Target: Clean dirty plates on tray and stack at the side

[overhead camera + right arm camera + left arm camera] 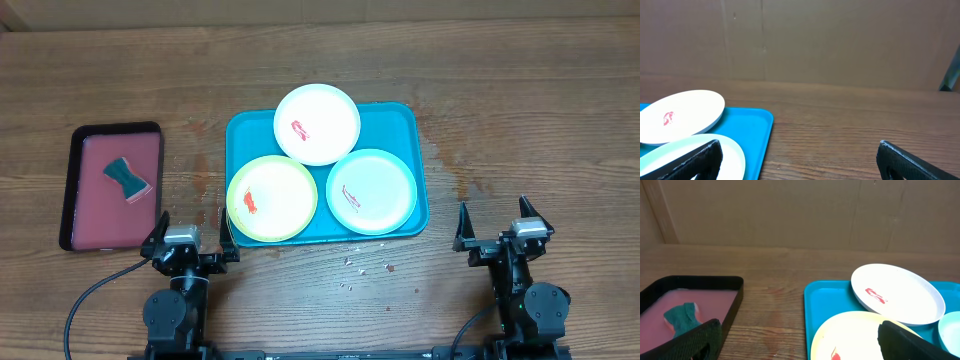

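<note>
The turquoise tray lies mid-table with three plates on it, each with a red smear. The white plate is at the back, the yellow-green plate at front left, the pale mint-green plate at front right. My left gripper is open and empty at the near edge, just left of the tray. My right gripper is open and empty, right of the tray. The left wrist view shows the white plate, yellow-green plate and tray. The right wrist view shows the white plate, mint-green plate and tray.
A black-rimmed pinkish-red tray lies at the left with a teal sponge in it; both show in the left wrist view, tray, sponge. Small crumbs lie on the wood in front of the turquoise tray. A cardboard wall stands behind the table.
</note>
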Controlling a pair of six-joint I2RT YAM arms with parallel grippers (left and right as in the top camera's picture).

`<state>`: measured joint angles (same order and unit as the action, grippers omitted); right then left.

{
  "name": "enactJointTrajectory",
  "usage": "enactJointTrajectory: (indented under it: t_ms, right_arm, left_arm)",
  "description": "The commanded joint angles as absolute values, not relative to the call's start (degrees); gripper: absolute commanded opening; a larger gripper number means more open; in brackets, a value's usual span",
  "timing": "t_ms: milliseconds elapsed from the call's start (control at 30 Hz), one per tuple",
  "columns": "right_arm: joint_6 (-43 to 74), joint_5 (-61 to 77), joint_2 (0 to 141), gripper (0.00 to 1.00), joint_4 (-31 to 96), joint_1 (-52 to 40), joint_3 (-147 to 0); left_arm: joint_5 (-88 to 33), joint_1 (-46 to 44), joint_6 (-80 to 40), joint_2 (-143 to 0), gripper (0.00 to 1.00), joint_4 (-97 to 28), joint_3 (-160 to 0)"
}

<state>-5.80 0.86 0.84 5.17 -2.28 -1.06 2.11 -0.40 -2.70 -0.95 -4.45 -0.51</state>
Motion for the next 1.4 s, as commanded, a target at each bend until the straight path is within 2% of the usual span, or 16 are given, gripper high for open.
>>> enactJointTrajectory:
  t_ms: [0, 367, 433, 567, 633, 700, 800, 900, 1000, 1100, 1233, 1367]
  right_arm:
    - [-5.85, 0.69, 0.16, 1.0, 4.82, -2.52, -0.47]
    - [-5.82, 0.69, 0.16, 1.0, 4.82, -2.52, -0.49]
    - [-5.82, 0.69, 0.16, 1.0, 4.82, -2.52, -0.49]
    - [-5.82, 0.69, 0.16, 1.0, 4.8, -2.52, -0.47]
    - [-5.82, 0.67, 0.16, 1.0, 4.82, -2.52, -0.47]
    - [-5.82, 0.69, 0.16, 1.0, 4.82, -2.52, -0.47]
    - [-5.82, 0.69, 0.16, 1.0, 4.8, -2.52, -0.47]
    - [-5.82, 0.69, 0.16, 1.0, 4.82, -2.52, -0.49]
    - [-5.82, 0.69, 0.16, 1.0, 4.82, -2.52, -0.49]
    - [-5.82, 0.69, 0.16, 1.0, 4.82, -2.52, -0.49]
    - [-5.82, 0.69, 0.16, 1.0, 4.82, -2.52, -0.47]
    - [-5.85, 0.69, 0.16, 1.0, 4.8, -2.52, -0.47]
  left_arm:
    - [1.65, -0.78, -1.26, -0.38, 1.0, -4.29, -0.27]
    - [3.18, -0.78, -1.63, -0.38, 1.0, -3.99, -0.27]
    - [-2.92, -0.82, -6.9, -0.38, 1.0, -3.55, -0.27]
    - [-22.76, -0.82, -27.03, -0.38, 1.0, 1.93, -0.27]
    - [-27.88, -0.82, -34.2, -0.36, 1.0, 4.23, -0.27]
    - [-30.22, -0.78, -36.62, -0.38, 1.0, 9.67, -0.27]
    - [-33.21, -0.75, -36.38, -0.38, 1.0, 24.16, -0.67]
    - [-32.45, -0.67, -33.01, -0.4, 1.0, 25.54, -4.34]
    - [-32.29, -0.67, -19.68, -1.87, 1.0, 18.11, -12.43]
    - [-24.14, -0.67, -8.97, -7.07, 1.0, 1.54, -25.08]
    - [-12.93, -0.67, -3.25, -20.43, 1.0, -20.99, -43.92]
    - [-18.68, -0.69, -1.26, -33.78, 1.0, -35.86, -59.27]
